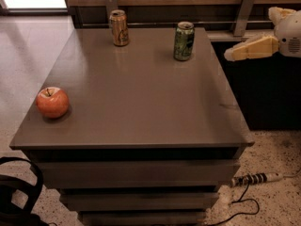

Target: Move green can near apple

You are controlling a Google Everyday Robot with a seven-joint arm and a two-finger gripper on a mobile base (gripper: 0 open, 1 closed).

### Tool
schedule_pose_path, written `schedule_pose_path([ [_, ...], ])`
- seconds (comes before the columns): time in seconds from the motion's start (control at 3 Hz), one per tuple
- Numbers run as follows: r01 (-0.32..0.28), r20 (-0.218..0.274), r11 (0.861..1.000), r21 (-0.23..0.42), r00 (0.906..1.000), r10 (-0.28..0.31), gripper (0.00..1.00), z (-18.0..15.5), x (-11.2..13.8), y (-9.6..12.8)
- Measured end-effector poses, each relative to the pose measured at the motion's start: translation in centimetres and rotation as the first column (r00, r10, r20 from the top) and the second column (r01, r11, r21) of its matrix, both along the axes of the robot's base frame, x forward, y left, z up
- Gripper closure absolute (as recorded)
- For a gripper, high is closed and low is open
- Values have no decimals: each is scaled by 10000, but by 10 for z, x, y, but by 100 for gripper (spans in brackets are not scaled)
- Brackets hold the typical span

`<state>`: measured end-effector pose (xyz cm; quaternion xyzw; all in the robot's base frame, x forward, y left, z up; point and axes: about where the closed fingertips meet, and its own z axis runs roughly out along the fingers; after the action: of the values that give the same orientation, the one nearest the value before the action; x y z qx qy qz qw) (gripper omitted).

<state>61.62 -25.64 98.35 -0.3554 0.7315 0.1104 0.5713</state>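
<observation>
One green-and-white aluminium can [184, 41], upright, ungrasped; cream gripper [234, 54] near its right, seemingly lining up, open or closed unclear; round red apple [52, 102] well left.

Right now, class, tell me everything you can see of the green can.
The green can is a small metal drink can, green-and-white patterned with a silver top. It stands upright near the back right corner of the table, touching only the tabletop. The gripper hangs to its right, beyond the table edge, apart from it.

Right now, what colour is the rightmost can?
Green can: green and white, camera view; gripper right of it.
</observation>
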Motion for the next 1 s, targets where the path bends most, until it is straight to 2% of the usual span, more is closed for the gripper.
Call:
schedule_pose_path([
  [0.33, -165, 542, 9959, 891, 9985, 117, 0, -2, 25, 18],
  [0.67, -165, 542, 9959, 891, 9985, 117, 0, -2, 25, 18],
  [1.0, -164, 198, 9917, 1272, 9997, 140, 0, -17, 47, 27],
])
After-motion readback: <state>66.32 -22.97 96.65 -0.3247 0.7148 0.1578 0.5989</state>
